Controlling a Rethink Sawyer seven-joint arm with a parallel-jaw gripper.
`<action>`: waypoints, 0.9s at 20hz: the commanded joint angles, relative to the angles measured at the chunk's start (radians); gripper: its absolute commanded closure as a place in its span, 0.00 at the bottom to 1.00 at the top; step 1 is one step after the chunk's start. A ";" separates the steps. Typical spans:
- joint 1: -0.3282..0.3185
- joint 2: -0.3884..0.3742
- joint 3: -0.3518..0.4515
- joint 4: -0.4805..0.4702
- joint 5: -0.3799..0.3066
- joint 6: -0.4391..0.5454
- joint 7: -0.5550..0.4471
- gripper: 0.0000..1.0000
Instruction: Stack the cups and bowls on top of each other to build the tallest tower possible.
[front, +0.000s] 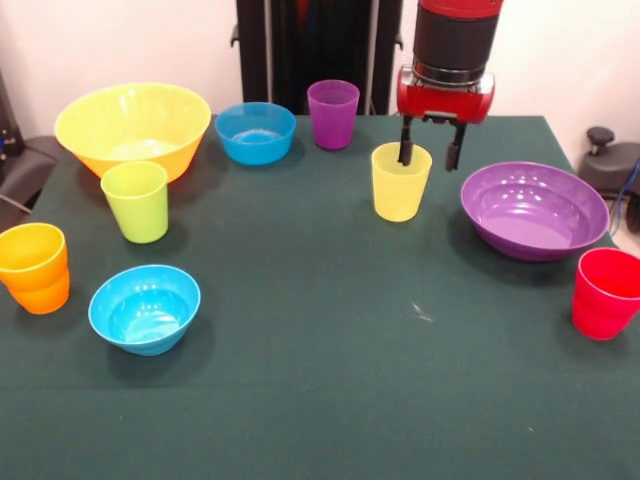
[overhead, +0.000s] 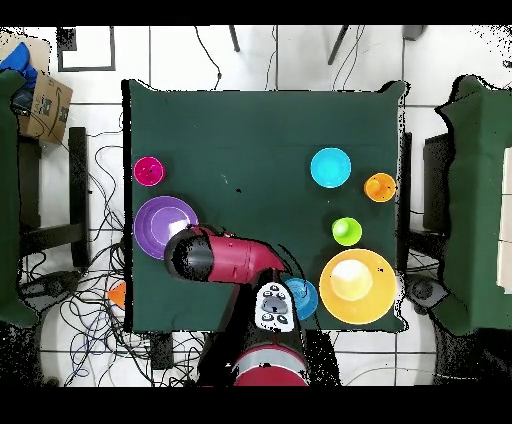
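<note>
Gripper (front: 431, 154) open, straddling right rim of yellow cup (front: 400, 182), gripping nothing; purple bowl (front: 534, 210) just right.

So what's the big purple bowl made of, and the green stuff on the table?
The purple bowl looks like glossy plastic: bright light spots shine on its smooth inside. The green table cover looks like matte cloth, maybe felt: it gives no shine at all, though the weave is too fine to tell.

no readable text, labels or numbers anywhere
</note>
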 joint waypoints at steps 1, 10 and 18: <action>0.003 0.077 0.091 0.038 -0.013 -0.068 0.145 0.00; -0.020 0.108 0.098 0.039 -0.018 -0.047 0.125 0.00; -0.053 0.112 0.127 0.070 -0.027 -0.053 0.114 0.00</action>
